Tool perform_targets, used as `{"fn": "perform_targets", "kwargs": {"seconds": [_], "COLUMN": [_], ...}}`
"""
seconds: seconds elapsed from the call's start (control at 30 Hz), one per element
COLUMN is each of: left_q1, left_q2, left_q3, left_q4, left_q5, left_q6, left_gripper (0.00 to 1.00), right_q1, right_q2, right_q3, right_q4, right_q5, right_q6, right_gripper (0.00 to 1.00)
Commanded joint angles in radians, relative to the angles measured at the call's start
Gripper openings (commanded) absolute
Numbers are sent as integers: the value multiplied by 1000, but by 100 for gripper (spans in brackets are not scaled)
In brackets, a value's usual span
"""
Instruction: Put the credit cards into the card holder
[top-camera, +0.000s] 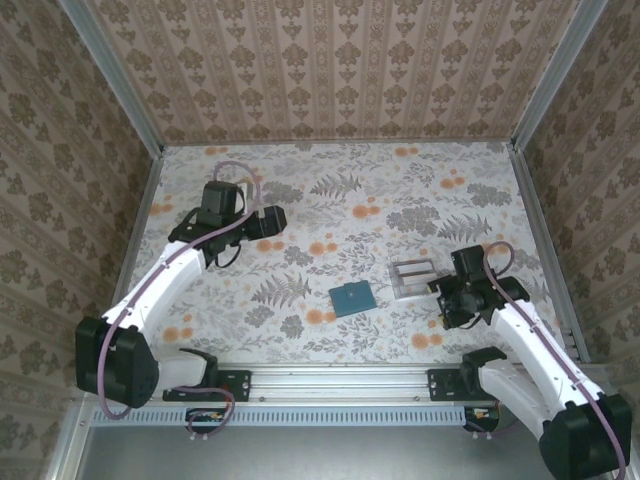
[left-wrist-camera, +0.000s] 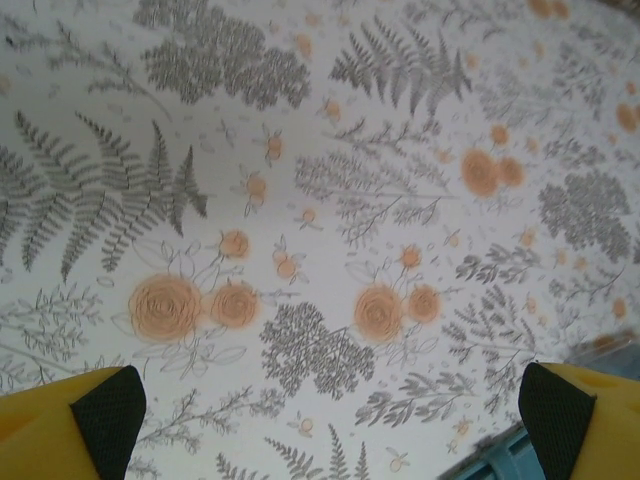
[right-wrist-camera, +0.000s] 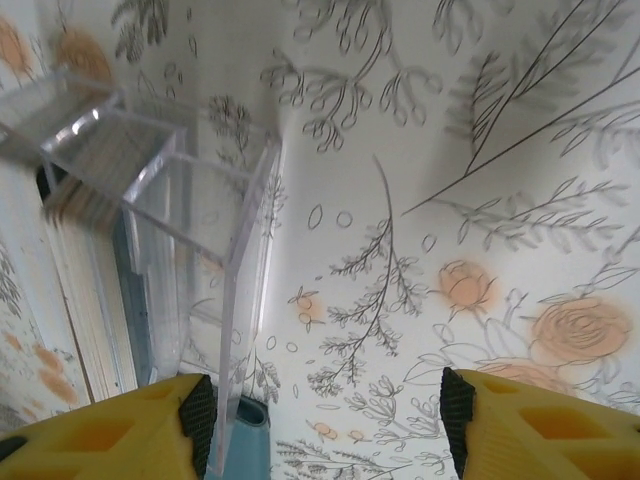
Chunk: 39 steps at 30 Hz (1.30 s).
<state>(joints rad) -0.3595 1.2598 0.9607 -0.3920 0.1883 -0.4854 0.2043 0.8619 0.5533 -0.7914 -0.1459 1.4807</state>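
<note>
Three walls (top-camera: 330, 70) of brown damask-patterned paper close in the work area, with bare metal posts (top-camera: 112, 78) at the corners. Table (top-camera: 330, 180) covered edge to edge in a pale cloth printed with grey ferns and orange flowers. Metal rail (top-camera: 330, 380) along the near edge carries both arm bases.

Card holder (top-camera: 413, 275): clear plastic stand, upright on the cloth, right of centre, near side of the table. Dark teal wallet (top-camera: 352, 298) lies flat just to its left, apart from it. Contents of the holder: from the right wrist, pale layered edges and a blue strip show behind the clear walls, too bent by the plastic to name. Whether the credit cards are among them, cannot tell.

Right gripper (top-camera: 447, 296): low, just beside the holder's right side. Yellow fingers stand apart. One clear wall of the holder rises close against the inner face of the left-hand finger (right-wrist-camera: 195, 415); the other finger has only cloth by it. No pinch seen.

Left gripper (top-camera: 272, 220): far-left part of the table, well apart from holder and wallet, jaws spread wide over bare cloth, holding nothing.
</note>
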Motion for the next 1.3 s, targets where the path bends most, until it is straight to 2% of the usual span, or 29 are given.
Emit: {"fn": "perform_targets", "kwargs": {"seconds": [0.0,0.13,0.23,0.37,0.5,0.73,0.83,1.03,1.17,1.27], "left_q1": [-6,-6,-9,-12,-16,-16,-15,-13,-12,-13], "left_q2": [-23,-27,-16,1,3,-2,-8,-32,-39,-42], "left_q3": [-18,-19,-34,-35,-55,-39,-23,-31,-52,-62], "left_q4": [-10,-5,20,14,36,0,-27,-43,-24,-46], "left_q5": [6,-21,-24,-23,-41,-72,-75,-109,-92,-102], "left_q6": [-3,-33,-26,-59,-48,-32,-35,-24,-20,-41], "left_gripper": [100,100,100,100,100,100,100,100,100,100], "right_q1": [35,60,70,86,113,112,108,102,103,101], "right_q2": [36,109,170,225,230,375,463,639,781,900], "right_q3": [-34,-35,-35,-1,30,163,263,446,623,759], "right_q4": [85,171,218,210,224,285,235,262,259,179], "right_q5": [-40,-56,-59,-75,12,43,43,-33,-124,-94], "right_q6": [82,75,52,41,-29,-381,-504,-687,-813,-889], "right_gripper": [64,62,53,48,31,1,0,0,0,0]}}
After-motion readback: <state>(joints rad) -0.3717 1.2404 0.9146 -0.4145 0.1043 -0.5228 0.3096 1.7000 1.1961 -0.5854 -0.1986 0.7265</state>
